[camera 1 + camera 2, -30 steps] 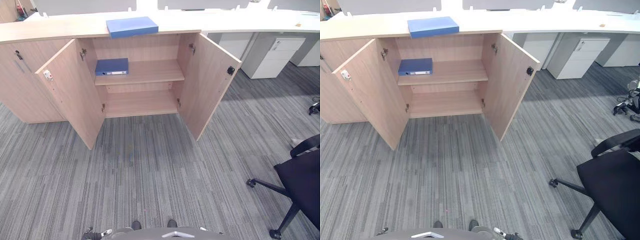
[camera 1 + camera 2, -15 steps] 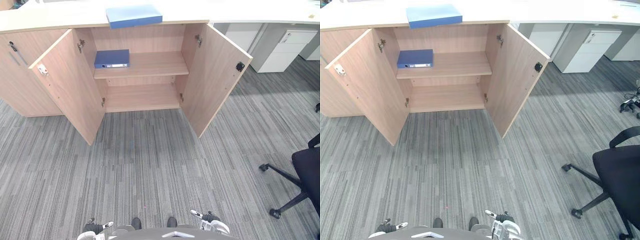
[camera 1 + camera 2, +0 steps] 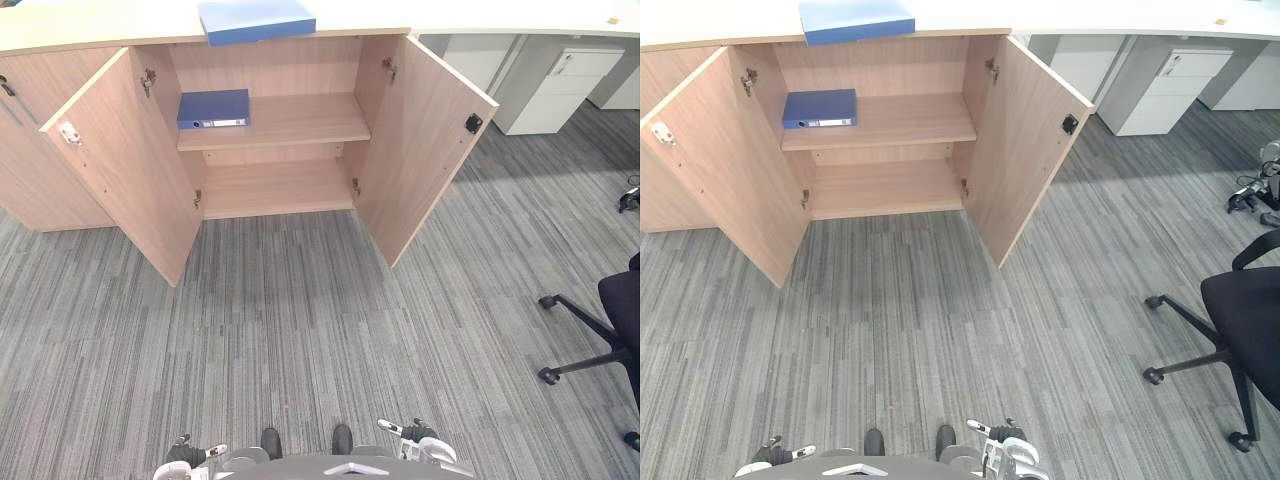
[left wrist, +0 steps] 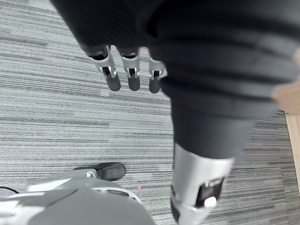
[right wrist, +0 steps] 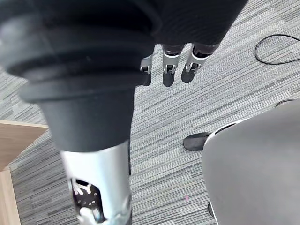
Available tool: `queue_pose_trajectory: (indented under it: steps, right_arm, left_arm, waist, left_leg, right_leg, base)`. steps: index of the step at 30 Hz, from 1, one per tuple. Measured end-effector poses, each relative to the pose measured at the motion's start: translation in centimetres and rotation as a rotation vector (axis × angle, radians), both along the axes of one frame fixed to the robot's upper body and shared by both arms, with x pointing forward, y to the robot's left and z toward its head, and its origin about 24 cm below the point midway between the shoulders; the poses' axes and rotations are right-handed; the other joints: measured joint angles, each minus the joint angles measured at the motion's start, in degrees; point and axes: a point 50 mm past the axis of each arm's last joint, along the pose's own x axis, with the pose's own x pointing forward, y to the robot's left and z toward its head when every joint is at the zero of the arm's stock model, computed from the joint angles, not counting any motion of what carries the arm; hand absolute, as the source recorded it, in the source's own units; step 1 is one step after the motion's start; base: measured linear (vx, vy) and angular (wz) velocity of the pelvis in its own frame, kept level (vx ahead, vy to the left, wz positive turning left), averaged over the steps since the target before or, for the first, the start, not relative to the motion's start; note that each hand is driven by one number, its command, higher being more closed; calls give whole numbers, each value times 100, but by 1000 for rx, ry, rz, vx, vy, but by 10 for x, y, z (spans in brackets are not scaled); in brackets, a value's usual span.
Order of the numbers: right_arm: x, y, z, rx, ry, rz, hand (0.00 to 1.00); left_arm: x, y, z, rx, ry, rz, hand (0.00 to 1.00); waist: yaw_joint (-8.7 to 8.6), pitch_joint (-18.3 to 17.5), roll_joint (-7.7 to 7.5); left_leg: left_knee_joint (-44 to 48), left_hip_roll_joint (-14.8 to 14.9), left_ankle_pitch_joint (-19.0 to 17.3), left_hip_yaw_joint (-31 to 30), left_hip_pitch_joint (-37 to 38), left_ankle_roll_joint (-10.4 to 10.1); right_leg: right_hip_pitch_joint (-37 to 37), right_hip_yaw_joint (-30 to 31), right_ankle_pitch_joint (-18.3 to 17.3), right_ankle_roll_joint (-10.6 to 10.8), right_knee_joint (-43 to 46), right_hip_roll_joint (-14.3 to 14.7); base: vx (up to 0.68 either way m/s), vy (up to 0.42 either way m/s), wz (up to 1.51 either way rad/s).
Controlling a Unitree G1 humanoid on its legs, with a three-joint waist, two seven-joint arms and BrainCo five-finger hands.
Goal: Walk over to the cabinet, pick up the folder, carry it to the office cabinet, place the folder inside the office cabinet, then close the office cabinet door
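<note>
Down low, the left hand (image 4: 133,72) and right hand (image 5: 169,70) hang empty, fingers straight and relaxed. Over the last second the view has crept forward, so the walk is closing on the cabinet (image 3: 285,188). Its left door (image 3: 125,170) and right door (image 3: 425,150) stand open. There are two folders: the dark blue folder (image 3: 213,108) on the upper shelf, the light blue folder (image 3: 256,19) on top. One office chair (image 3: 1246,322) stands aside.

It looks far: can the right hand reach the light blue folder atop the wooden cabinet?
Probably not: the right hand hangs by the robot, grey carpet separating it from the light blue folder.
</note>
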Motion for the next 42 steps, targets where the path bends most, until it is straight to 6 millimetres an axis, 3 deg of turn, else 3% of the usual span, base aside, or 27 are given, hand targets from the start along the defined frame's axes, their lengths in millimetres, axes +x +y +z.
queue_pose_trajectory:
  steps: [3,6,9,11,12,14,16,18,19,20,21,22,24,25,27,29,31,34,36,37,38,39,40,42]
  right_arm:
    - [5,1,1,0,-10,7,0]
    - [10,2,3,1,-22,10,0]
    - [15,2,5,-6,-37,21,0]
    - [26,2,10,-15,-79,37,0]
    - [28,3,10,-17,-84,49,0]
    - [30,4,11,-20,-90,62,0]
    - [35,3,13,-24,-104,67,0]
    - [39,4,15,-24,-117,67,0]
    - [38,4,14,-23,-114,64,0]
    - [33,2,13,-22,-105,50,0]
    - [35,0,14,-22,-112,36,0]
    - [35,-3,15,-28,-113,26,0]
    - [37,-2,15,-22,-124,19,0]
    - [37,-2,17,-25,-137,20,0]
    - [33,-1,17,-24,-141,21,0]
    - [31,0,16,-21,-138,17,0]
    - [30,0,15,-20,-135,11,0]
    - [28,5,14,-3,-131,-8,0]
    - [24,5,13,-8,-118,-13,0]
    - [23,6,12,-4,-111,-11,0]
    - [22,8,11,1,-108,-11,0]
    - [17,15,8,18,-89,-11,0]
    - [16,18,7,28,-85,-11,0]
    - [15,22,6,39,-77,-11,0]
  left_arm:
    - [3,1,1,4,-7,-6,0]
    - [10,4,3,12,-24,-10,0]
    - [14,3,3,12,-37,-14,0]
    - [22,1,5,10,-61,-29,0]
    - [26,1,7,9,-75,-24,0]
    - [27,1,7,10,-78,-21,0]
    - [31,1,7,10,-85,-21,0]
    - [33,-1,8,7,-90,-24,0]
    - [34,-1,8,6,-93,-25,0]
    - [35,-2,8,3,-97,-17,0]
    - [37,-5,8,-8,-104,-5,0]
    - [42,-20,7,-46,-130,8,0]
    - [48,-28,8,-72,-152,30,0]
    - [53,-29,10,-79,-174,51,0]
    - [57,-28,13,-80,-204,81,0]
    - [66,-25,18,-69,-248,76,0]
    - [68,-27,18,-74,-254,78,0]
    - [74,-28,20,-78,-270,73,0]
    - [74,-28,20,-77,-268,71,0]
    - [73,-28,20,-76,-265,73,0]
    - [73,-28,20,-77,-265,72,0]
    - [72,-21,20,-59,-264,70,0]
    - [72,-19,21,-53,-262,68,0]
    - [69,-15,19,-44,-244,63,0]
  waist:
    - [35,5,1]
    - [24,108,-46]
    - [36,251,-10]
    - [30,425,-7]
    - [36,453,8]
    - [13,463,16]
    - [-63,482,41]
    - [-173,500,67]
    - [-181,492,44]
    - [-209,455,-19]
    - [-224,459,51]
    - [-170,444,210]
    - [-190,486,275]
    - [-157,537,339]
    - [-23,594,323]
    - [70,628,222]
    - [135,614,240]
    - [251,613,196]
    - [256,567,177]
    - [315,527,130]
    - [339,482,61]
    - [351,325,-128]
    - [344,293,-197]
    - [337,279,-293]
  left_leg:
    - [31,1,-93,90,-41,30]
    - [438,-10,-412,100,-178,72]
    - [761,-39,-671,114,-72,97]
    - [781,-50,-873,85,214,287]
    - [804,-47,-962,50,296,315]
    - [799,37,-1086,-33,439,277]
    - [753,175,-1175,-133,522,198]
    - [664,329,-1307,-334,680,-13]
    - [635,332,-1353,-388,760,-88]
    - [637,315,-1464,-507,921,-261]
    - [677,438,-1516,-542,990,-339]
    - [1418,594,-1511,-490,644,-463]
    - [2650,768,-1526,-333,93,-576]
    - [4010,1072,-1498,-48,-433,-649]
    - [5298,1515,-1618,384,-822,-619]
    - [5607,1740,-1738,670,-1467,-535]
    - [5160,1725,-1745,786,-1814,-523]
    - [3497,1337,-1560,713,-2114,-561]
    - [2256,1061,-856,603,-2153,-503]
    - [2196,987,-444,562,-2092,-409]
    - [2183,903,-254,564,-2067,-288]
    - [2339,740,-316,635,-2087,-47]
    - [2414,707,-410,692,-2073,-17]
    - [2447,634,-692,923,-1602,157]
  right_leg:
    - [-130,36,-75,9,118,-7]
    - [-524,35,-619,99,1073,-129]
    - [-1006,-3,-995,259,2581,-316]
    - [-1672,-51,-1079,168,4238,-483]
    - [-1829,-92,-1335,144,4490,-514]
    - [-2040,-302,-1625,105,4387,-472]
    - [-2284,-460,-1589,33,3788,-308]
    - [-2375,-444,-1005,-162,2567,13]
    - [-2371,-395,-826,-247,2397,30]
    - [-2282,-318,-189,-422,2257,-6]
    - [-2242,-403,-251,-415,2386,53]
    - [-2133,-541,-503,-515,2384,105]
    - [-1887,-639,-595,-551,2230,123]
    - [-1517,-654,-668,-605,2014,240]
    - [-933,-633,-837,-695,1843,372]
    - [-472,-536,-1073,-697,1673,392]
    - [-271,-430,-1102,-659,1561,389]
    - [158,-210,-1170,-497,1234,207]
    - [430,-66,-1307,-236,1032,44]
    - [500,56,-1373,-130,997,-30]
    - [521,135,-1415,-68,972,-106]
    - [501,301,-1464,8,1032,-307]
    - [452,343,-1464,8,1142,-369]
    - [2,468,-1419,95,2642,-532]
  base:
    - [94,5,-13]
    - [143,34,-1]
    - [153,57,-1]
    - [167,79,7]
    - [158,38,8]
    - [247,-4,16]
    - [309,-60,30]
    - [389,-129,48]
    - [471,-189,61]
    - [399,-179,52]
    - [571,-276,61]
    - [445,-232,39]
    - [407,-208,34]
    - [378,-171,15]
    - [427,-169,-11]
    - [429,-133,-24]
    - [282,-11,-33]
    - [362,109,-39]
    - [421,261,-35]
    - [297,234,-42]
    - [405,302,-59]
    - [418,283,-46]
    - [506,316,-51]
    - [407,244,-40]
